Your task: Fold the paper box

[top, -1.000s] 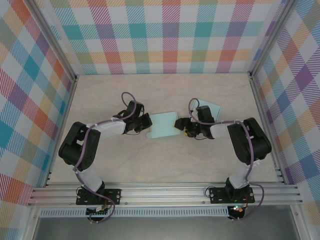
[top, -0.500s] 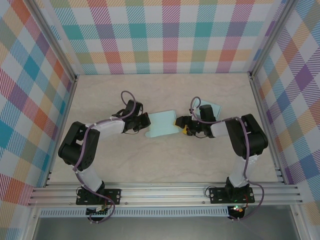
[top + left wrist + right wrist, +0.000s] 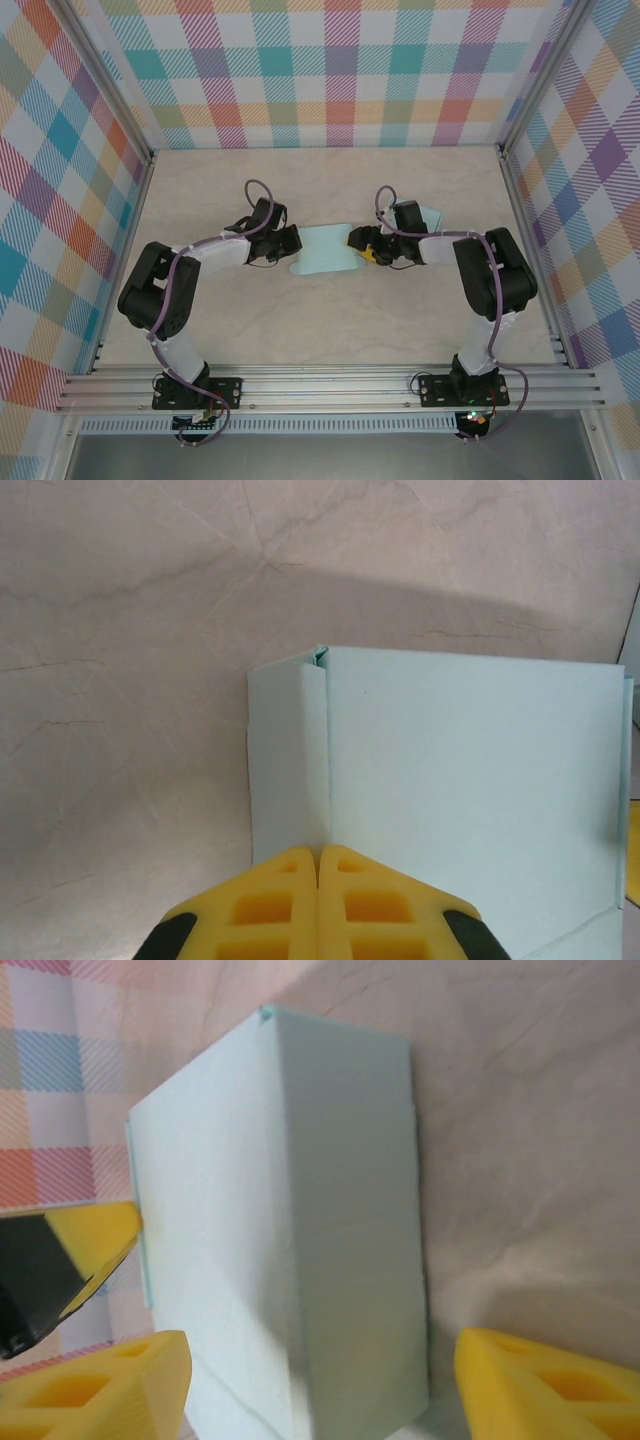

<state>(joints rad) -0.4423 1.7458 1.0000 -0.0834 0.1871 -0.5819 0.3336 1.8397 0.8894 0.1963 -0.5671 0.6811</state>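
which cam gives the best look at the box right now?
Right wrist: the box is close, with two faces and the edge between them plain. Left wrist shows one face of the box with a folded flap, cropped. Top external shows the box from above, but small.
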